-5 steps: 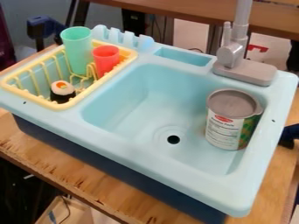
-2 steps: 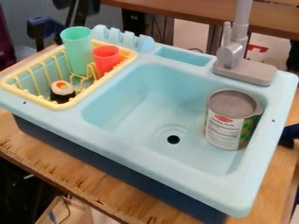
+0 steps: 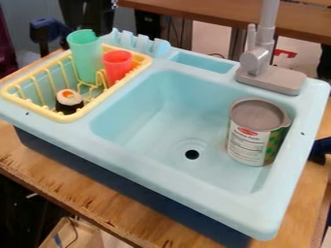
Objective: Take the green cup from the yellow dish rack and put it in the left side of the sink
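Hanging at upper left, black arm [image 3: 85, 13] close by green cup [image 3: 84, 60], jaws clenched or released, cannot tell

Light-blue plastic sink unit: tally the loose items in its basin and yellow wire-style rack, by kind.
Cups: 2 (tall green plastic cup, shorter red plastic cup)
Toy sushi: 1 (black-and-white sushi roll with an orange centre)
Cans: 1 (large grey-topped can with a printed label)
Total: 4
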You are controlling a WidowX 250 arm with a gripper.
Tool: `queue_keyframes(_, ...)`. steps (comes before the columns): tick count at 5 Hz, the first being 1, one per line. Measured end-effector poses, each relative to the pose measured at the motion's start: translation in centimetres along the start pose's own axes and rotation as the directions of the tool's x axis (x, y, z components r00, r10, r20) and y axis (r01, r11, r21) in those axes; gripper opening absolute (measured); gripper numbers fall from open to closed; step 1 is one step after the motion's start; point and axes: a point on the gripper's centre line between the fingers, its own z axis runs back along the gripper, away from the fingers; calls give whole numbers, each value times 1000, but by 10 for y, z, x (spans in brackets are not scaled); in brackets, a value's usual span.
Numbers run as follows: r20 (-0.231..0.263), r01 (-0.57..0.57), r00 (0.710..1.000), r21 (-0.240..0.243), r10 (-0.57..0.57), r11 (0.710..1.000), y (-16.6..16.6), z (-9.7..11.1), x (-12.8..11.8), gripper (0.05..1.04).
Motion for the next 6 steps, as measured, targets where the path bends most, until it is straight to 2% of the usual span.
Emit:
queue_keyframes(2,-23,-13,1000,-5,13,1000,4,-17,9,999)
queue_keyframes(3,-33,-23,999,0,23,1000,5,-22,11,944)
queue_keyframes(5,-38,-30,999,-3,30,1000,6,-29,14,394)
queue_keyframes(6,-57,-35,998,-14,35,999,4,-29,11,167)
